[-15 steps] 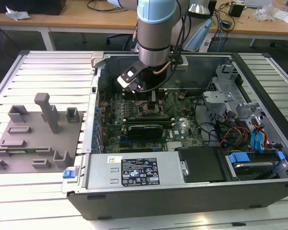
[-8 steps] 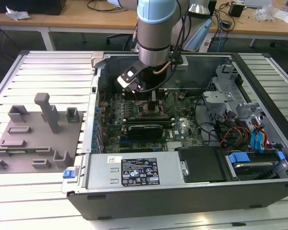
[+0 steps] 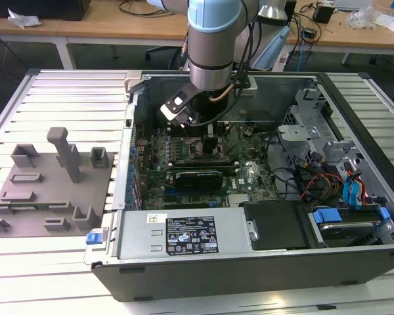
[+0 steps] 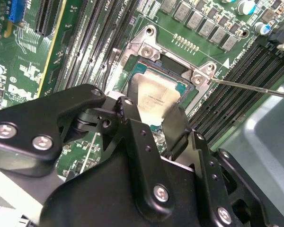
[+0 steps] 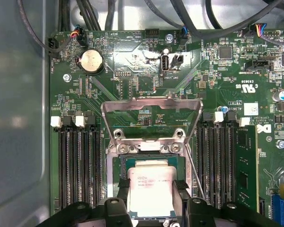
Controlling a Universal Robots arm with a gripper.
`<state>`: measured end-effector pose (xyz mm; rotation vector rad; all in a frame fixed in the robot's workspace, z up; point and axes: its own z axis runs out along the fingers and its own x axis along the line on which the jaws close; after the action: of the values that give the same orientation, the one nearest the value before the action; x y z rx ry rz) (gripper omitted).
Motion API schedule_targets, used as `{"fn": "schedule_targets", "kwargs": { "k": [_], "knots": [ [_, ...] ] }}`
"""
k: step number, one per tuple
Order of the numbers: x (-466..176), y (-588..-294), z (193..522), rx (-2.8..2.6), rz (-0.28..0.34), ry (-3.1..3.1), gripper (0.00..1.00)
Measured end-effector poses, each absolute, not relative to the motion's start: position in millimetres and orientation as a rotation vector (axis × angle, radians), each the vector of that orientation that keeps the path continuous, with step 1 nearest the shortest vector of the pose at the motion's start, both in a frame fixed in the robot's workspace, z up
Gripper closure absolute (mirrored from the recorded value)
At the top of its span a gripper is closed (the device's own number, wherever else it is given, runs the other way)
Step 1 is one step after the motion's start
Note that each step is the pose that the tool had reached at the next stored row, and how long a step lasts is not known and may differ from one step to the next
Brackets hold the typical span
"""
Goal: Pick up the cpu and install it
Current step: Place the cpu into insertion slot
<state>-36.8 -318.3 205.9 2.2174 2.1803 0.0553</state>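
The cpu, a silvery square chip, sits level over the open socket on the green motherboard. My gripper is down on it, a black finger against each of two opposite edges. In the second wrist view the same fingers flank the cpu. The socket's metal load plate stands flipped open beyond the chip, and its thin lever is swung out. In the exterior view my gripper reaches down inside the computer case.
Memory slots run along both sides of the socket. An expansion card lies just in front of it. Drive bays and cables fill the case at the exterior view's right. A grey fixture block rests on the slatted table.
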Motion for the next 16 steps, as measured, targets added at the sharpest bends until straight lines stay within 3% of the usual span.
{"fn": "schedule_targets", "kwargs": {
  "k": [8, 10, 16],
  "knots": [
    [-36.8, -318.3, 204.9, 2.214, 0.048, 2.177, 0.52],
    [-36.9, -318.3, 204.9, 2.214, 0.048, 2.177, 0.44],
    [-36.6, -318.0, 209.1, 2.209, 0.037, 2.173, 0.44]
  ]
}}
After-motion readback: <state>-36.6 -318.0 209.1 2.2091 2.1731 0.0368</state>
